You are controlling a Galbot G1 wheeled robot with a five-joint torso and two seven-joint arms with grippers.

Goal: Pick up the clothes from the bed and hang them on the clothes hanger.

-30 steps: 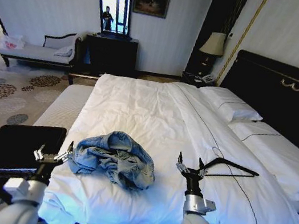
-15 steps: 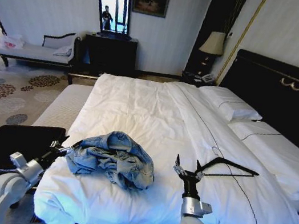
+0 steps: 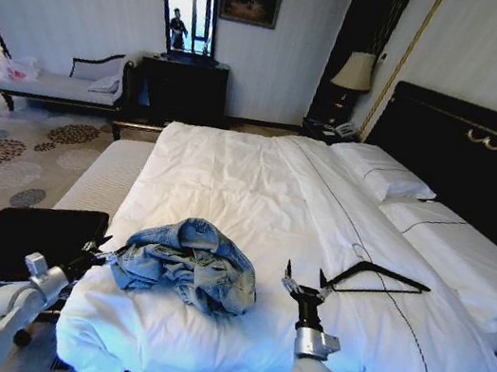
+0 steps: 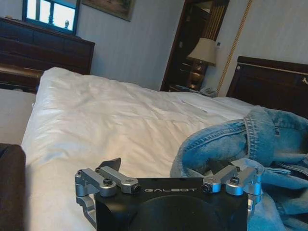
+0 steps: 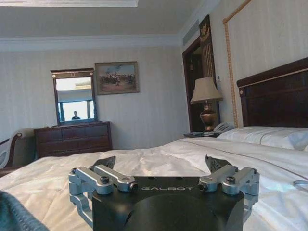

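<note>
Head view takes in the bed (image 3: pixel 256 197), a wide spread of white duvet running from the lower middle of the frame up toward the white pillows (image 3: pixel 394 178) and tall black headboard (image 3: pixel 476 149) at the right. Near its foot, left of centre, the clothes (image 3: pixel 188 264) lie in a crumpled heap of pale blue denim. To the right of that heap, well apart from it, the clothes hanger (image 3: pixel 377 278) lies flat on the duvet, thin, black and triangular, its slim hook pointing up the bed.

At the lower left, the left gripper (image 3: pixel 101 249) sits at the edge of the denim with its fingers spread and nothing between them. At lower centre-right, the right gripper (image 3: pixel 306 281) stands over the duvet just beside the hanger's near end, fingers likewise apart and empty.

From the left wrist, the denim's stitched seams and folds show close against one finger (image 4: pixel 243 179). From the right wrist, a dark dresser (image 5: pixel 72 139) with a mirror (image 5: pixel 74 96) shows beyond the bed.
</note>
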